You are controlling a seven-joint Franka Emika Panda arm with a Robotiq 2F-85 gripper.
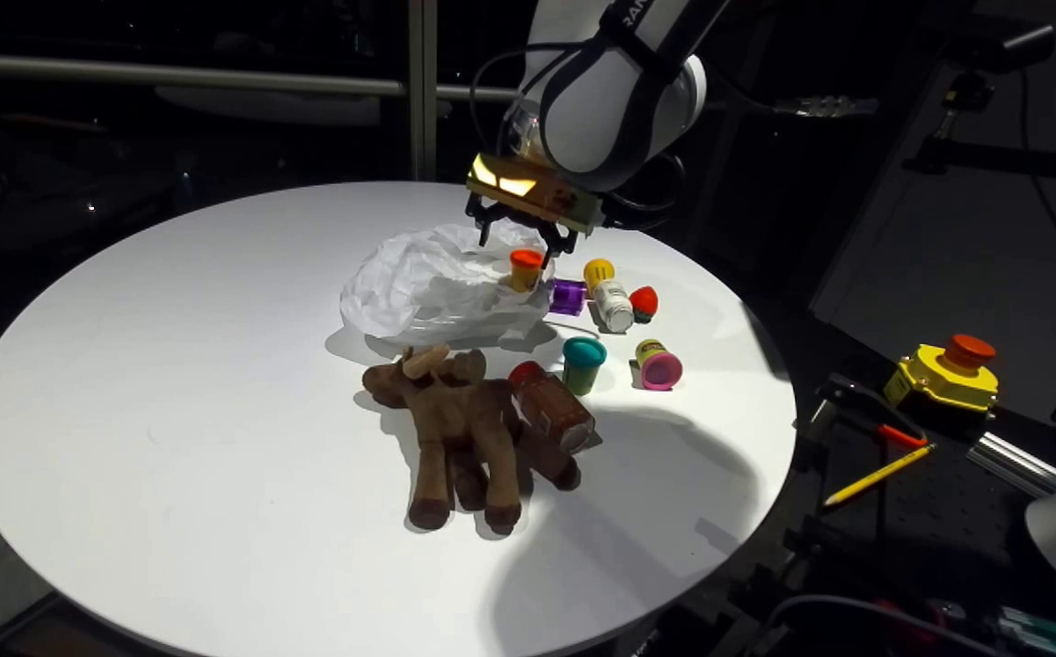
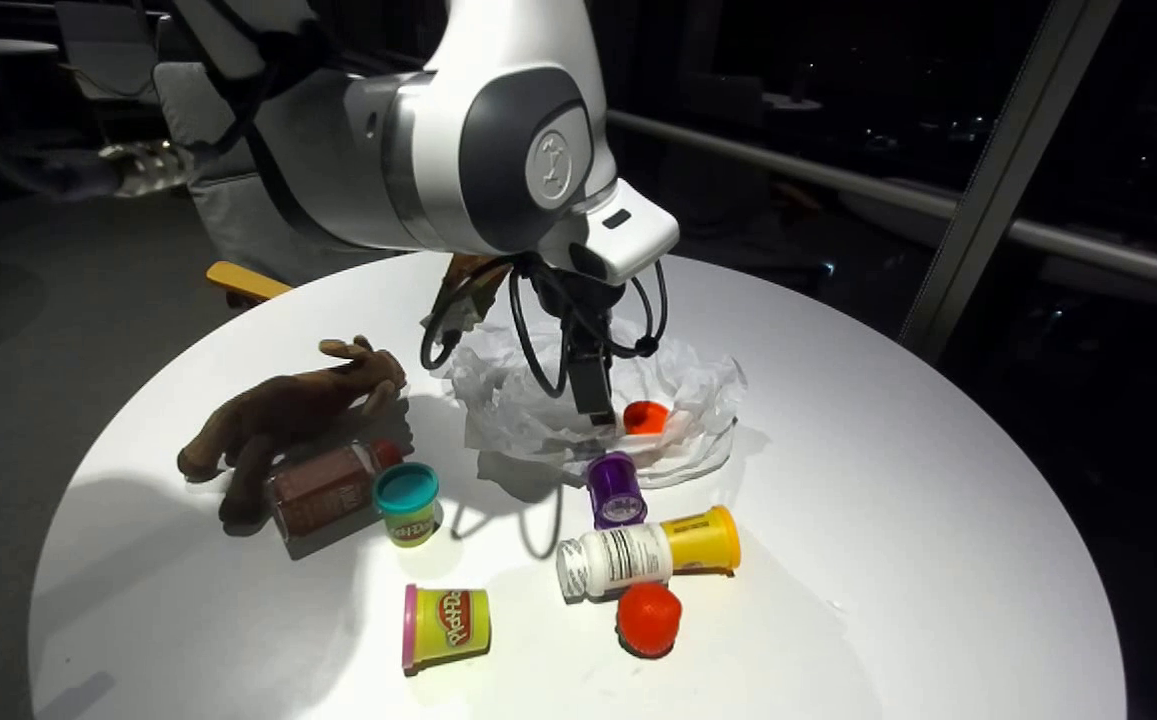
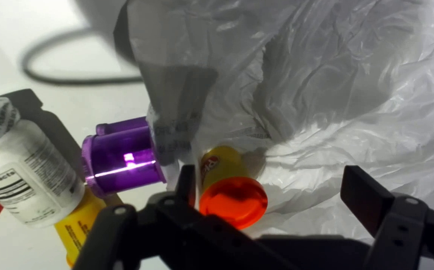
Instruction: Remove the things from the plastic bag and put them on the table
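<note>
The wrinkled plastic bag point(image 1: 418, 287) lies on the white table point(image 1: 181, 438). At its mouth sits a yellow tub with an orange lid point(image 3: 235, 202), partly inside the bag's edge. My gripper point(image 3: 271, 183) is open above it; the tub is between the fingers, close to the left one in the wrist view, and not gripped. Out on the table are the brown plush reindeer point(image 1: 454, 411), a purple container point(image 3: 123, 153) touching the bag's edge, a white bottle point(image 2: 623, 560), a yellow tub point(image 2: 703, 540) and a red strawberry-like toy point(image 2: 649, 618). Whether the bag holds more is hidden.
A teal-lidded tub point(image 1: 584, 360), a pink-lidded tub point(image 1: 657, 365) and a brown bottle with a red cap point(image 1: 557, 411) also lie or stand on the table. Beside it, a dark bench carries a yellow box with a red button point(image 1: 946, 376).
</note>
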